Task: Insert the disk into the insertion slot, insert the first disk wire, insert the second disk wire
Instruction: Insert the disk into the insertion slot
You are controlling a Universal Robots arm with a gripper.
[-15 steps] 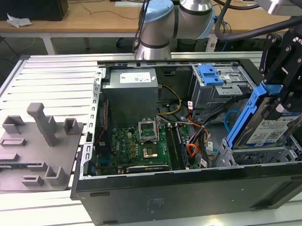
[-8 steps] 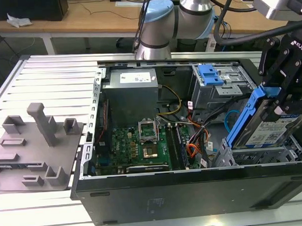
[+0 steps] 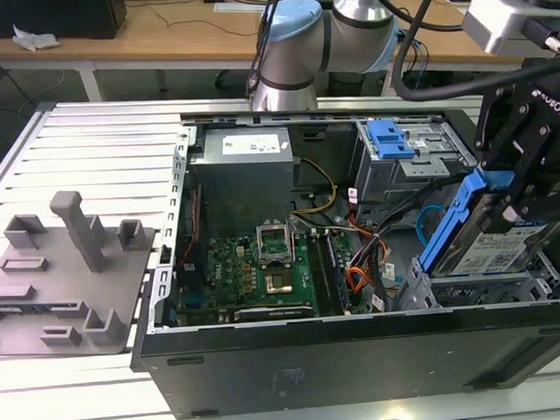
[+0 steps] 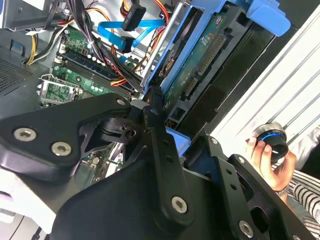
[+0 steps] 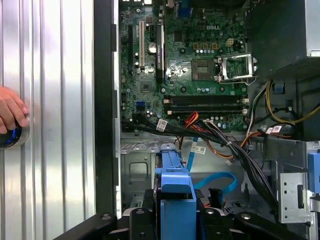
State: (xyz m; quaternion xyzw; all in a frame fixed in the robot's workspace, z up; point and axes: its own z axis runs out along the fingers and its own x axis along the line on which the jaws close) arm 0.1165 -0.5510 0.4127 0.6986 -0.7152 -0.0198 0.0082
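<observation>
the gripper (image 3: pixel 514 209) runs off the exterior view's right edge, and its fingers (image 3: pixel 539 185), clamped on the disk (image 3: pixel 494 252), cover the drive's upper end. under the fingers the insertion slot (image 3: pixel 543 278) is mostly hidden by the drive. the second disk wire (image 5: pixel 220 181) dips behind them.

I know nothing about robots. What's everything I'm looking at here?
computer case: one, black, on the table
table: one, silver, ribbed, under the case
circuit board: one, green, inside the case
tall cage: one, grey with blue latch, inside the case
disk: one, silver in blue frame, tilted above the low cage
low cage: one, grey, perforated, under the disk
light-blue cable: one, looped, inside the case
red and orange wires: one thin bundle, near the board
plastic block: one, grey, the exterior view's left of the case
knob: one, black with blue ring, on the table
hand: one, a person's, on the knob
robot arm: one, grey and blue, behind the case
gripper: one, black, shut on the disk
</observation>
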